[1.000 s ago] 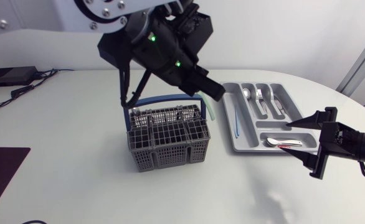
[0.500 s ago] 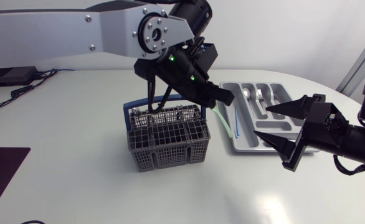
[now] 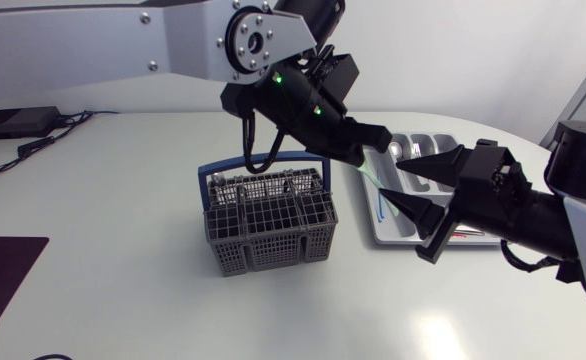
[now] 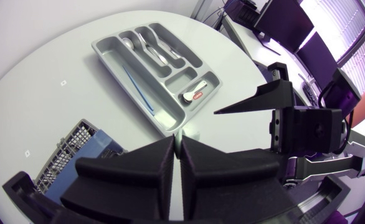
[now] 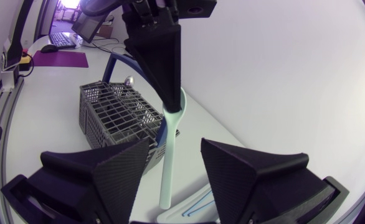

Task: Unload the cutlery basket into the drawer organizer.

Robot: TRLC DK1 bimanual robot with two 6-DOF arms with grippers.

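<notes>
Over the gap between the grey cutlery basket [image 3: 268,225] and the grey drawer organizer [image 3: 381,228], my left gripper [image 3: 379,133] is shut on the top of a pale green spoon [image 3: 371,168] that hangs down from it. My right gripper [image 3: 393,180] is level with the spoon, open, one finger on each side. In the right wrist view the green spoon [image 5: 169,155] hangs free between those fingers [image 5: 117,165] without touching them, below the left gripper [image 5: 172,102]. The left wrist view shows its gripper [image 4: 177,148] shut, with the organizer [image 4: 117,62] and basket [image 4: 76,152] below.
The organizer holds several metal spoons [image 3: 413,152], a thin blue utensil [image 3: 381,205] and a red-marked piece [image 4: 198,96]. The basket has a blue handle [image 3: 253,162]. A black box with cables [image 3: 13,122] sits at the back left, and a dark mat [image 3: 3,275] lies at the front left.
My left arm has carried the green spoon right from above the basket toward the organizer. My right arm has come in leftward to it, and its fingers have narrowed around the spoon.
</notes>
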